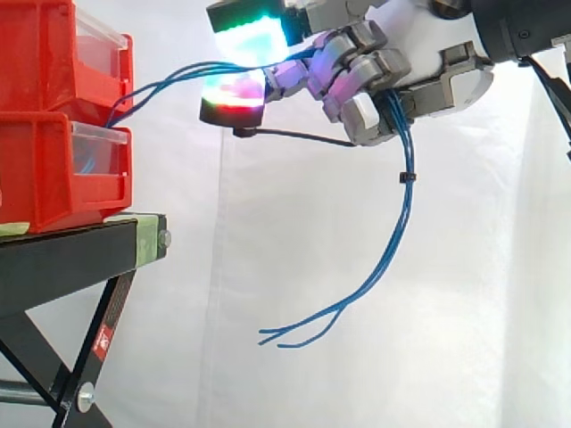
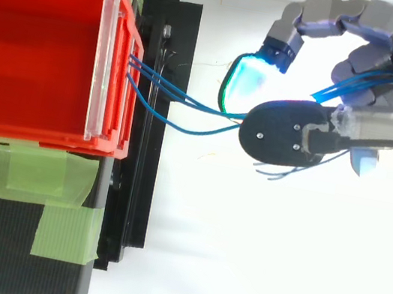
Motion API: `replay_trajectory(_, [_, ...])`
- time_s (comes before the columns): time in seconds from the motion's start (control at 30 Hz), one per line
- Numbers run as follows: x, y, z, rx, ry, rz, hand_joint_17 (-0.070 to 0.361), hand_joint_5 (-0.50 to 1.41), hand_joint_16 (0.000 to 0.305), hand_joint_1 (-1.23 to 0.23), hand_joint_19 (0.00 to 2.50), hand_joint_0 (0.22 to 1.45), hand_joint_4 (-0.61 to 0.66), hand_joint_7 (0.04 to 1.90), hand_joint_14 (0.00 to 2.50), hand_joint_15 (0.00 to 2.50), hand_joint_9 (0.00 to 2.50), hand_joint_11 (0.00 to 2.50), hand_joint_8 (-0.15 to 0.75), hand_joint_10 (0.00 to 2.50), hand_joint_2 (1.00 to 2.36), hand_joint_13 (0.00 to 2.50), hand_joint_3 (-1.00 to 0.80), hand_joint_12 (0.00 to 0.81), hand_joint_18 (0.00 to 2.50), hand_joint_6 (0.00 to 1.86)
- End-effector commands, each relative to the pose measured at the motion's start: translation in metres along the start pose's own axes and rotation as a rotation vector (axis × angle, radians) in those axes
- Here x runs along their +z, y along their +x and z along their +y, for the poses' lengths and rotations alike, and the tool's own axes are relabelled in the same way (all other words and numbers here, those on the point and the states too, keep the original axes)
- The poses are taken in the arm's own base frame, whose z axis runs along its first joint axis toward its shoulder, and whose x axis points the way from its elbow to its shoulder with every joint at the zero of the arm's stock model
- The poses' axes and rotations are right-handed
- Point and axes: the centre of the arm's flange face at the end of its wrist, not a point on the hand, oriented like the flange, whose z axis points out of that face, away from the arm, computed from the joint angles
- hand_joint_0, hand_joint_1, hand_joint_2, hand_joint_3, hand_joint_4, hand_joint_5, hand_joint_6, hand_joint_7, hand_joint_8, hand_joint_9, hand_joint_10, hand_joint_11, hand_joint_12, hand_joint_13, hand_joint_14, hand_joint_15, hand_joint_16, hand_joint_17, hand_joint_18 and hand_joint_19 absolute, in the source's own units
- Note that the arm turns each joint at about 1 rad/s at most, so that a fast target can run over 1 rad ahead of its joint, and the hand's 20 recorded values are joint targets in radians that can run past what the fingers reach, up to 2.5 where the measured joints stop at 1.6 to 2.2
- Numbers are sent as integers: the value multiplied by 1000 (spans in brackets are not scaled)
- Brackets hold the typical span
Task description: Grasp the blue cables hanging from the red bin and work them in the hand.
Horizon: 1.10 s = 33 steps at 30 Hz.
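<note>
**Inspector:** What is the hand (image 1: pixel 357 76) doing?

**Assistant:** It is hovering up high in front of the white curtain (image 1: pixel 268 267), well off the stand's outer edge. Its fingers are curling round the blue cables (image 1: pixel 406 165) and gripping them as a bundle. One fingertip (image 2: pixel 243 79) is glowing cyan-green and pointing back toward the bins.

**Inspector:** Where are the cables running?

**Assistant:** They are leaving the front of the stacked red bins (image 1: pixel 53 116), apparently at the upper bin's lower lip, though the exact exit point is hard to make out. From there they are spanning the open gap to the hand in a shallow rising line, clear of the stand. Beyond the grip they are hanging down below the palm, with a small black tie (image 1: pixel 406 178) binding them just under the hand. The loose ends are curving back toward the stand and fanning out in mid-air.

**Inspector:** And the bins?

**Assistant:** They are sitting at the outer edge of the black stand (image 1: pixel 71 254). Green tape (image 2: pixel 32 171) is lying across the stand's top beside the bin's side wall.
</note>
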Motion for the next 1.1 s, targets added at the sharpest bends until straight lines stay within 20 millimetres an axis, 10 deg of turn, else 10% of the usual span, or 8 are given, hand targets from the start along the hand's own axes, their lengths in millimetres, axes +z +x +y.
replay_trajectory(0.0, [0, 0, 0, 26, 0, 1, 166, 185, 221, -678, 561, 966, 244, 1161, 2500, 1878, 1061, 2500, 486, 2500, 1023, 1729, -223, 718, 2190, 409])
replay_trajectory(0.1, [-1, 1, 0, 30, 0, 4, 166, 188, 221, -670, 561, 920, 246, 1178, 2500, 1878, 1061, 2500, 486, 2500, 1015, 1729, -620, 718, 2190, 363])
replay_trajectory(0.33, [-1, 2, 1, 31, -1, 7, 166, 194, 221, -675, 561, 889, 247, 1211, 2500, 1878, 1061, 2500, 486, 2500, 1013, 1729, -693, 718, 2190, 297])
replay_trajectory(1.07, [-2, 4, -1, -9, 12, 38, 166, 226, 221, -678, 561, 988, 244, 1200, 2500, 1878, 1061, 2500, 486, 2500, 1023, 1729, -358, 718, 2190, 299])
